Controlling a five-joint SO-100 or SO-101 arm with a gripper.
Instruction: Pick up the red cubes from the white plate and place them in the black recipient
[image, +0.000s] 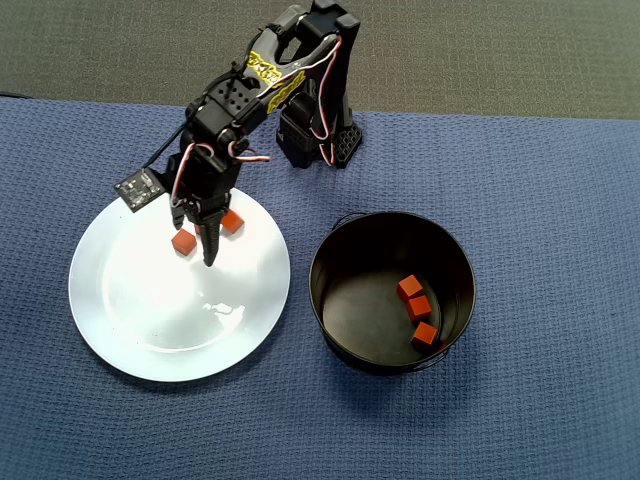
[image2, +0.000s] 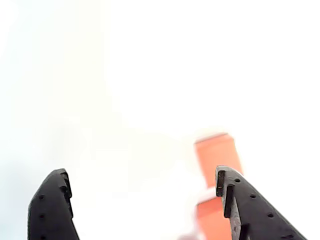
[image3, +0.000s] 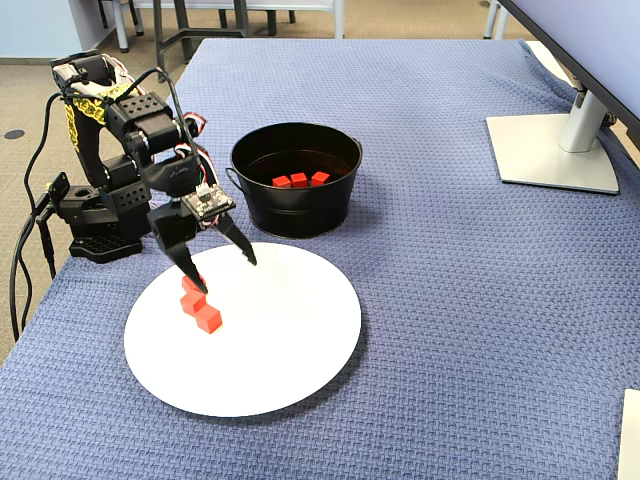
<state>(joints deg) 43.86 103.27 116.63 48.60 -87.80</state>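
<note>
I have the arm (image: 255, 95) reaching out from its black base (image3: 95, 243) at the upper middle of the overhead view, down toward the white plate (image: 140, 320), which sits at the left of that frame on the blue woven cloth (image: 540, 170). The gripper (image3: 225, 270) hangs over the upper part of the plate with its jaws spread wide and nothing between them; in the wrist view I see the two black fingertips (image2: 52, 200) at the lower corners with bare, washed-out white plate between. On the plate I count three red cubes in the fixed view: a front one (image3: 208, 319) and two more bunched just behind it, touching or nearly so, right under the gripper's left-hand finger. From overhead only two show clearly, one (image: 183, 241) to the left of the fingers and one (image: 232, 222) to the right; the arm hides most of the third. In the wrist view two blurred red cubes (image2: 216, 157) lie just beside the right-hand fingertip, not between the jaws. The black pot (image: 335, 255) stands just right of the plate in the overhead view, close but not touching, and three red cubes (image: 410, 288) lie inside on its floor, toward the lower right. A monitor stand (image3: 555, 150) rests at the upper right of the fixed view, well apart from everything else.
</note>
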